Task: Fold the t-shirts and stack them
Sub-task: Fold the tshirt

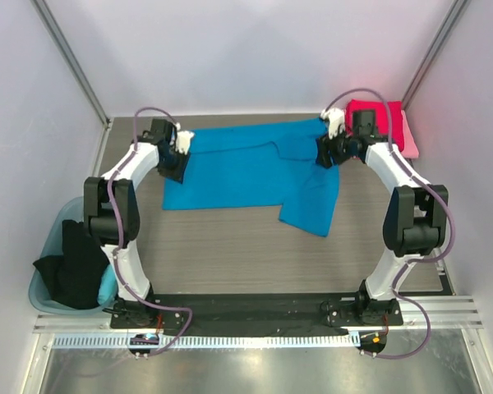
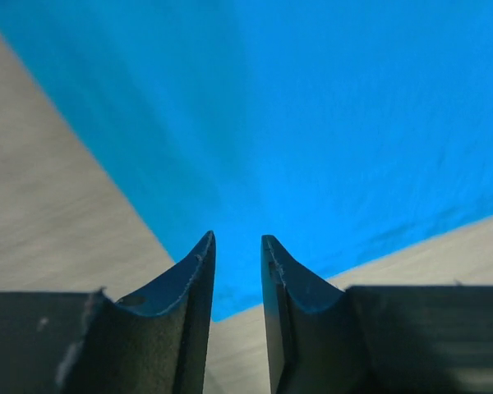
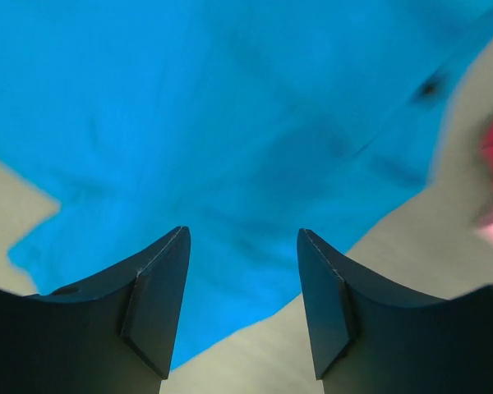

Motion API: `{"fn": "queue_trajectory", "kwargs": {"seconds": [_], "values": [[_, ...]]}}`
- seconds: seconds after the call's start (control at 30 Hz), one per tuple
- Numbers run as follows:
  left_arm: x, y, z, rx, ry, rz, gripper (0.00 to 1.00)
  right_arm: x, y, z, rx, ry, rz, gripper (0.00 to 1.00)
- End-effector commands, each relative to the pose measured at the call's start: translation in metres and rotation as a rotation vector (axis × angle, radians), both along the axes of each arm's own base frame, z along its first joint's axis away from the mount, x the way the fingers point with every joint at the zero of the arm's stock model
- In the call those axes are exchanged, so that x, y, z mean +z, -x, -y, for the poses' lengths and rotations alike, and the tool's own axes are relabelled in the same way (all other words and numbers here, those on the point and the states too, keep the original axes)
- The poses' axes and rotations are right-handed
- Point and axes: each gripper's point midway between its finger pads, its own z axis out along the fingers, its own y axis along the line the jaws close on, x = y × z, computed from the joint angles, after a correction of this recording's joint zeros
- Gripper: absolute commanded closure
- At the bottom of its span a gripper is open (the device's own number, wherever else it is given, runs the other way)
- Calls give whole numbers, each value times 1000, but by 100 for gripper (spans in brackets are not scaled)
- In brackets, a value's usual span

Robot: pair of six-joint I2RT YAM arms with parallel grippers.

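Blue shirt (image 1: 246,172) lies flat on the table (image 1: 230,246), centre toward 12 o'clock, its long body running 9 to 3 o'clock. 1 flap hangs down toward 5 o'clock, so the fold looks part done. My left gripper (image 2: 237,240) hovers over the shirt's 9 o'clock end, jaws parted by a narrow slit with nothing between them, only cloth and bare table beyond. My right gripper (image 3: 242,234) sits over the 3 o'clock end, jaws wider apart and also empty. Crimson shirt (image 1: 368,111) rests folded at 1 o'clock on a pale pink shirt (image 1: 411,139), just beside my right wrist. Black shirt (image 1: 74,263) is draped in the tub (image 1: 39,297) at 8 o'clock, not yet handled. Step in hand, I judge: between folds on the blue shirt. Next move likely calls for both grippers to drop onto fresh edges, pinch 1 layer cleanly, and carry it across together so the cloth stays square. Risk: catching 2 layers, or dragging the whole shirt.
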Motion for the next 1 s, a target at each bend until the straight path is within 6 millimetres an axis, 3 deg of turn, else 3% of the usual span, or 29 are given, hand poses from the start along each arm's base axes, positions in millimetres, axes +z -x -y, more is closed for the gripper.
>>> {"fn": "queue_trajectory", "kwargs": {"seconds": [0.0, 0.13, 0.37, 0.53, 0.7, 0.97], "values": [[-22, 28, 7, -53, 34, -143, 71, -42, 50, -10, 103, -20, -210, 40], [-43, 36, 9, -50, 50, -227, 75, -71, 79, -12, 139, -19, -323, 46], [-65, 33, 3, -28, 18, -250, 77, -106, 119, 0, 176, 53, -420, 47], [-79, 52, -8, -23, -19, -297, 77, -129, 138, 13, 186, 129, -483, 47], [-82, 68, -18, -23, -63, -316, 78, -139, 161, 21, 212, 178, -541, 48], [-83, 95, -25, -26, -87, -330, 79, -125, 192, 16, 231, 157, -565, 48]]}}
